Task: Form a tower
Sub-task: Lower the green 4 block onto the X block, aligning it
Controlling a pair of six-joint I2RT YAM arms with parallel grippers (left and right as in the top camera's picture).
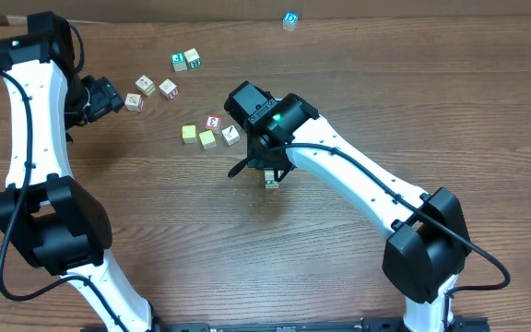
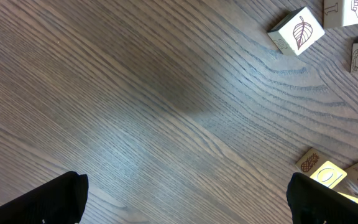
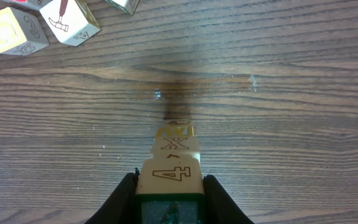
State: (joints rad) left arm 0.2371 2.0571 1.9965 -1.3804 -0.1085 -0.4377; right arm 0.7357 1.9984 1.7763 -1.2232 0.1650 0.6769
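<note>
My right gripper [image 3: 169,186] pinches the green-edged white wooden "4" cube [image 3: 168,173], presumably aligning it atop the short wooden-cube tower [image 3: 176,144] beneath my fingers; left gripper [image 2: 188,202] spread wide, idle.

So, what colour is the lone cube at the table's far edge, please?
Lone cube: blue-edged white; overhead view.

- The brown rectangular table [image 2: 135,93] is shown with fine wood grain, with a slight sheen.
- The tower of small pale wooden cubes [image 3: 169,168] is seen as smooth and matt, with printed faces.
- The white arm shell [image 1: 358,180] is finished in glossy plastic; the black right gripper [image 3: 169,180] is matt.
</note>
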